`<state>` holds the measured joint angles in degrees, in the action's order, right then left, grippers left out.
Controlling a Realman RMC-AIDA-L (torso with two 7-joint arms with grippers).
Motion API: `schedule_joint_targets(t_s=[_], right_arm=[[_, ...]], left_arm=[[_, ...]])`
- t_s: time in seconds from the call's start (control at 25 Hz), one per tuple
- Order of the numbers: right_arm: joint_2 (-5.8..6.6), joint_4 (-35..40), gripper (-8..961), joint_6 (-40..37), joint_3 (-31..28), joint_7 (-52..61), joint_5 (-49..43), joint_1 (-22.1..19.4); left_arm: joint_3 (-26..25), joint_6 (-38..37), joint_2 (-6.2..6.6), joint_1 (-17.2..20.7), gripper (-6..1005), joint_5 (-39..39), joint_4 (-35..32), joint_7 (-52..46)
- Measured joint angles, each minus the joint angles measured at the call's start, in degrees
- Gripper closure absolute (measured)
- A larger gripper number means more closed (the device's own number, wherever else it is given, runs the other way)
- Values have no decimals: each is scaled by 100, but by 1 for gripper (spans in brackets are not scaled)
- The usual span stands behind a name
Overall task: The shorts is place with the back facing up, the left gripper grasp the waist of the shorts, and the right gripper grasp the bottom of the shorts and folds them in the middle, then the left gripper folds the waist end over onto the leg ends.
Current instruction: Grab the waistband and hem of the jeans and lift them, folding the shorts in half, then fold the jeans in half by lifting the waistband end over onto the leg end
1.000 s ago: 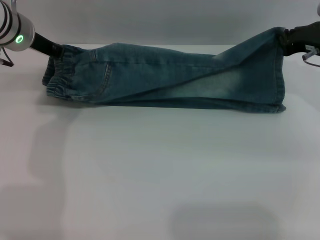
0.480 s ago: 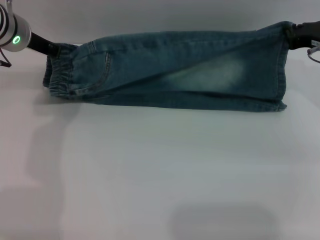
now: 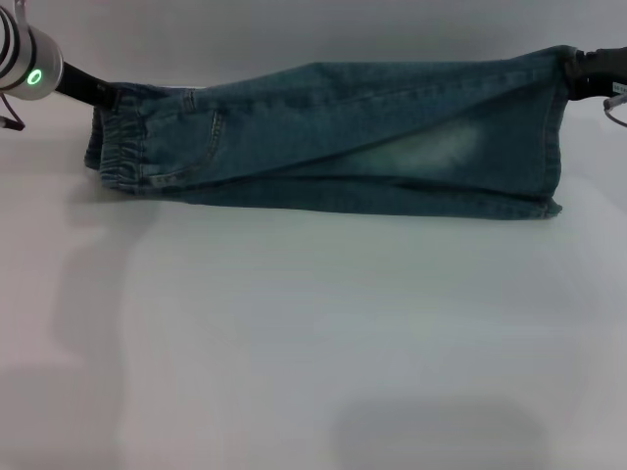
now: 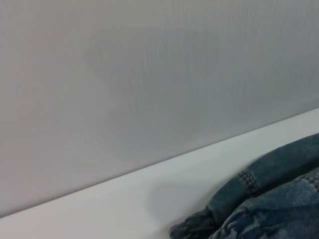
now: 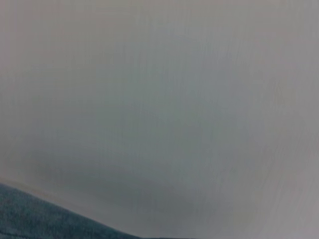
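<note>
Both grippers pinch the shorts point(image 3: 333, 137), lifted over the table point(image 3: 313, 333): left gripper point(image 3: 98, 95) on the waist, right gripper point(image 3: 578, 73) on the hems; long axis runs between them.

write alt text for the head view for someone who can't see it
Blue denim shorts stretch across the far side of a white table, held up at both ends. The left hand grips the gathered waist at the left, and the right hand grips the leg hem at the right, with the lower fold resting on the table.
</note>
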<state>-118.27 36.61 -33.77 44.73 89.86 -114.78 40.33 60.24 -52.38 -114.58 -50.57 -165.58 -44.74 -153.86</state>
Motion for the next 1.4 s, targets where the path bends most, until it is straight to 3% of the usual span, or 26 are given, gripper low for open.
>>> schedule_joint_targets(t_s=[0.28, 0.44, 0.8, 0.92, 1.04, 1.24, 1.28, 1.36, 1.4], right_arm=[[-6, -40, 946, 135, 77, -20, 0, 44], [-28, -46, 886, 255, 88, -28, -1, 79], [-39, -42, 684, 303, 90, -38, -1, 45], [-44, -34, 560, 310, 87, -40, 0, 29], [-45, -27, 437, 310, 57, -42, 1, 8], [-46, -3, 352, 310, 53, -44, 90, -32], [-45, -1, 352, 309, 71, -44, 122, -39], [-42, 4, 352, 310, 82, -45, 147, -49], [-42, 6, 352, 309, 83, -46, 148, -49]], left_arm=[[85, -1, -23, -36, 869, 0, 18, 48], [327, 196, -70, -21, 866, 0, 18, 43], [500, 393, -102, -20, 688, 0, 17, 51], [502, 399, -89, -25, 625, 0, 17, 49], [476, 300, -16, -19, 557, 0, 14, 50], [476, 300, -16, -19, 443, 0, 14, 50], [459, -108, 144, 11, 420, 1, -35, 66], [459, -108, 144, 11, 279, 1, -35, 66], [455, -596, 286, 21, 208, 0, -46, 124]])
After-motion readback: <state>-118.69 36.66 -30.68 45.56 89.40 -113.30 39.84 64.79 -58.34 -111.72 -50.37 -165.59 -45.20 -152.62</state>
